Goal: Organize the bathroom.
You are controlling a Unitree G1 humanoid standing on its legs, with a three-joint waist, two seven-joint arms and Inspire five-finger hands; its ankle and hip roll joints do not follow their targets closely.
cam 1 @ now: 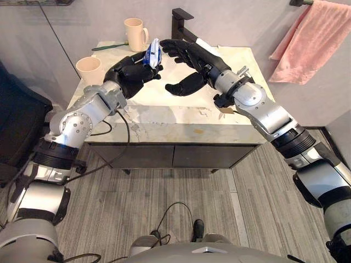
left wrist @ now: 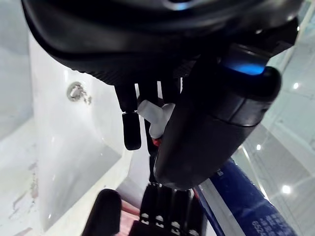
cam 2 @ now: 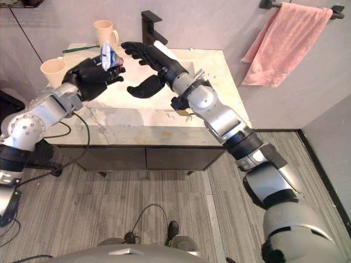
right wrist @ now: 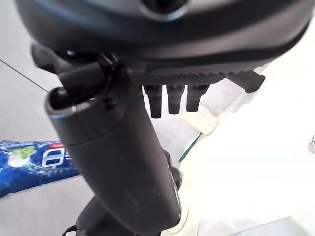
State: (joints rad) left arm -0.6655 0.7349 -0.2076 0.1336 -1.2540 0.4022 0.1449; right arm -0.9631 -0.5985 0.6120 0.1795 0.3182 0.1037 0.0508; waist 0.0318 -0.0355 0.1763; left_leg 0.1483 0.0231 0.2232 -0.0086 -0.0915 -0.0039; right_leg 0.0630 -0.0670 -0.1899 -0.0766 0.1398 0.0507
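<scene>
A robot's left hand (cam 1: 131, 71) clenches a blue-and-white toothpaste tube (cam 1: 152, 53) above the marble worktop (cam 1: 164, 115), while its right hand (cam 1: 189, 57) hangs just beside the tube at 3 o'clock, fingers straight and released, thumb spread below. The step in hand looks like a handover or a joint steadying of the tube before it is put away. Done well, the right hand would close on the tube's free upper end before the left lets go, keeping the tube over the worktop and not over the sink (left wrist: 74, 137) beneath the hands.

At 11 o'clock from the tube stands a cream mug (cam 1: 134, 34) with a green toothbrush (cam 1: 108, 47) lying beside it; a second cream cup (cam 1: 89, 69) sits at 9 o'clock of the left hand. A black tap (cam 1: 181, 23) rises at 1 o'clock, close behind the right hand's fingers and the likeliest thing to catch. A pink towel (cam 1: 312, 41) hangs well apart at 3 o'clock.
</scene>
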